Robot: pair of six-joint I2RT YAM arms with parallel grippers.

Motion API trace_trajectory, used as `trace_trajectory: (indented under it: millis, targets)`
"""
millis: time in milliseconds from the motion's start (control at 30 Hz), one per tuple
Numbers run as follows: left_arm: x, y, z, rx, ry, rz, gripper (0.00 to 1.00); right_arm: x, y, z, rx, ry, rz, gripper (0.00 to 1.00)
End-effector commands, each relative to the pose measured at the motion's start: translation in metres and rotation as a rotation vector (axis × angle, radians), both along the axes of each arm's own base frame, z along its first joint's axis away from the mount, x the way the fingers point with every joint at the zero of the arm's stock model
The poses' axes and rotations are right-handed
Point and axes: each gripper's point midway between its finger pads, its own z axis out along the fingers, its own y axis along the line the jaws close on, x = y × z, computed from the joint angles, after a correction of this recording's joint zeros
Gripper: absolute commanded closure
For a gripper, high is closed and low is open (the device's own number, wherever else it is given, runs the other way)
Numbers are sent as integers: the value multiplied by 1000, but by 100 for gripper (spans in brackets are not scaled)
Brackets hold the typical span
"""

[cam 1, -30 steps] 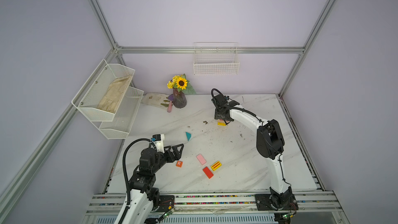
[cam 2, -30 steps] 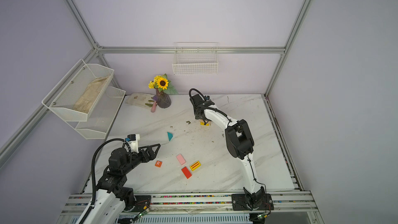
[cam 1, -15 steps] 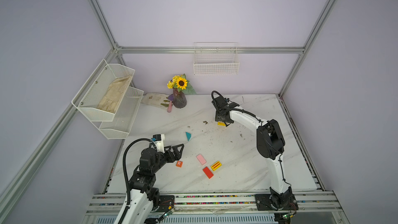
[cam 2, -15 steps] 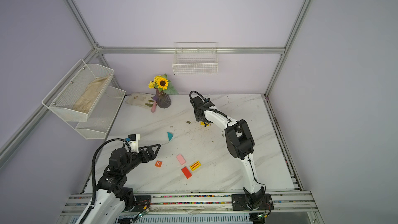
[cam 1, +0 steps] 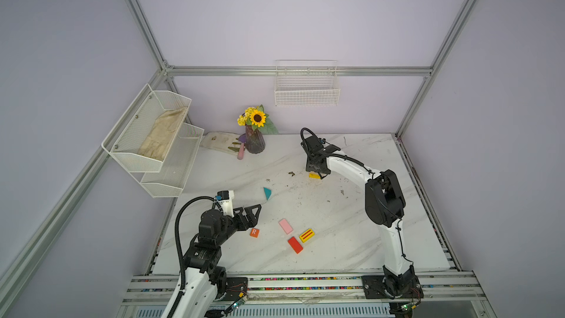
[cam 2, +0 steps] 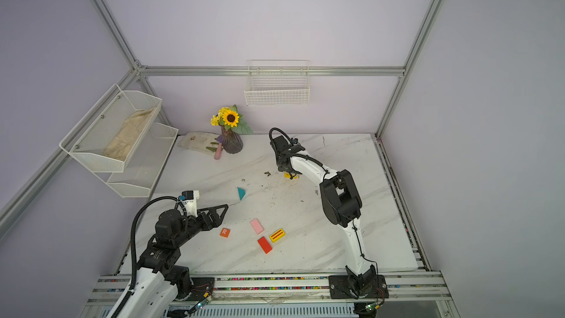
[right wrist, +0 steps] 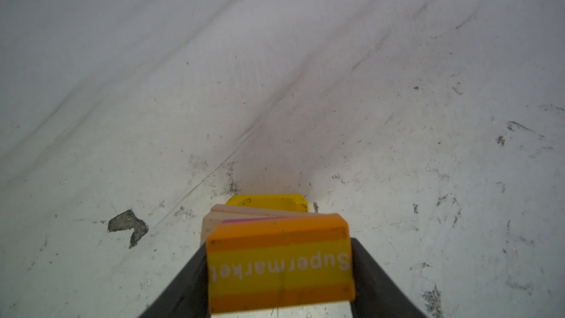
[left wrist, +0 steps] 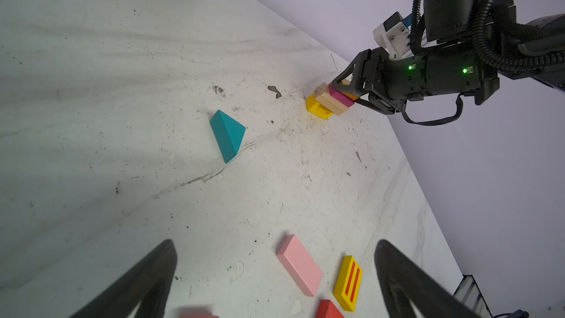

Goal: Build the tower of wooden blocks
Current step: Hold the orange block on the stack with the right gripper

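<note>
Precariously, we crown a crooked tower (left wrist: 328, 102) at the far side of the desk (left wrist: 122, 87).

Our right claw (left wrist: 345, 90) clasps the orange "Supermarket" block (right wrist: 279, 263) by its ends, atop a magenta slab (left wrist: 341, 97) and tan slabs (left wrist: 327, 100) skewed over the yellow base (left wrist: 316, 109). Any sideways drag at release, we judge, could slide those layers off; a tilted top would leave the teal triangle (left wrist: 227, 139), lying well apart, no flat seat. Our left claw (left wrist: 275, 244) hangs spread wide, empty.
</note>
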Motion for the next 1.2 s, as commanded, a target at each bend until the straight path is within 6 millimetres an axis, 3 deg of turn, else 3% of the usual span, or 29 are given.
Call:
trace_trajectory:
  millis: [0,667,1167]
  targets:
    - [2,-2,1,1,-24,-5,0,0,2,15,35,-23,-19,36]
    - [3,-2,0,2,-20,-6,0,3,7,8,58,-12,-45,41]
    - [3,-3,-1,3,-17,-7,0,1,1,20,33,-29,-39,23]
